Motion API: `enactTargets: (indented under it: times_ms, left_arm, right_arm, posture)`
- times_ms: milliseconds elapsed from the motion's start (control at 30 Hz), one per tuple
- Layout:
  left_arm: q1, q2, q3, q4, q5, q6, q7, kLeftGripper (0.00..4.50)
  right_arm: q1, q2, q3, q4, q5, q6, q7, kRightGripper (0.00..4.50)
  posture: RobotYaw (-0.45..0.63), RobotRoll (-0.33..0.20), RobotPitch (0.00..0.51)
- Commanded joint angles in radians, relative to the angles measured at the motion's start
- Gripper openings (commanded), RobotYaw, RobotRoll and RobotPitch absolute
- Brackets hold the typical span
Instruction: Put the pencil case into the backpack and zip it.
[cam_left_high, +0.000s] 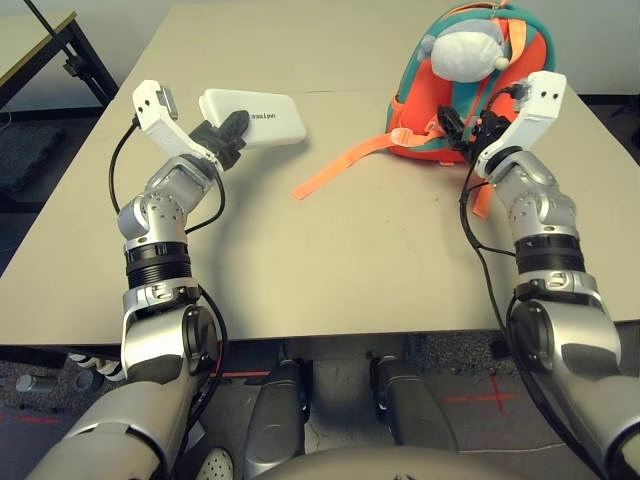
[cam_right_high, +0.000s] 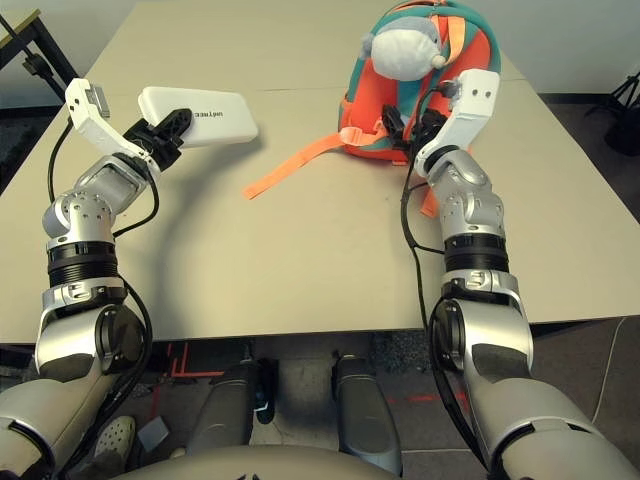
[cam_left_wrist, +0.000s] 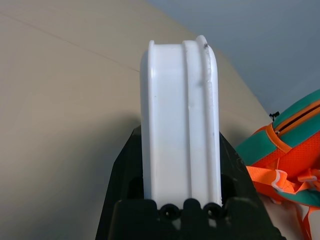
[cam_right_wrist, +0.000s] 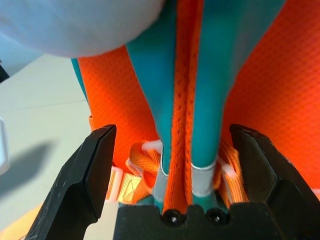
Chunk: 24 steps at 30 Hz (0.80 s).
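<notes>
My left gripper (cam_left_high: 232, 130) is shut on one end of the pencil case (cam_left_high: 262, 116), a flat white box with dark lettering, at the table's far left. In the left wrist view the pencil case (cam_left_wrist: 180, 120) stands on edge between the two black fingers (cam_left_wrist: 125, 170). The backpack (cam_left_high: 415, 95), orange with teal trim, stands at the far right with a grey-white plush pouch (cam_left_high: 465, 52) on it. At the backpack's near side my right gripper (cam_left_high: 455, 125) is open. In the right wrist view the right gripper (cam_right_wrist: 170, 145) has its fingers wide apart on either side of a teal and orange band (cam_right_wrist: 182, 100).
A loose orange strap (cam_left_high: 345, 160) trails from the backpack across the beige table (cam_left_high: 330, 260) towards the middle. A second table with black legs (cam_left_high: 35, 40) stands beyond the far left corner.
</notes>
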<state>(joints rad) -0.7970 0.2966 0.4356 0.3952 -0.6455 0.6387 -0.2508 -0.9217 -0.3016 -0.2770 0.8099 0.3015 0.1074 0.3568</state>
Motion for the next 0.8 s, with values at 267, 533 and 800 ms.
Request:
enactTargets:
  times_ms: [267, 533, 800]
  left_arm:
    - [0.013, 0.012, 0.000, -0.019, 0.001, -0.018, -0.011, 1.32]
    - [-0.004, 0.009, -0.012, 0.018, 0.008, -0.038, -0.028, 1.32]
    - [-0.011, 0.004, -0.027, 0.051, 0.015, -0.059, -0.044, 1.32]
  right_arm:
    - [-0.055, -0.009, -0.001, 0.152, -0.031, -0.142, 0.033, 2.20]
    - [-0.003, 0.004, 0.015, 0.026, -0.012, -0.101, 0.104, 0.85]
    - [0.236, -0.018, 0.051, -0.544, 0.088, 0.216, 0.129, 0.85]
  posture:
    - [-0.05, 0.000, 0.122]
    - [-0.07, 0.000, 0.121]
    - [-0.10, 0.000, 0.128]
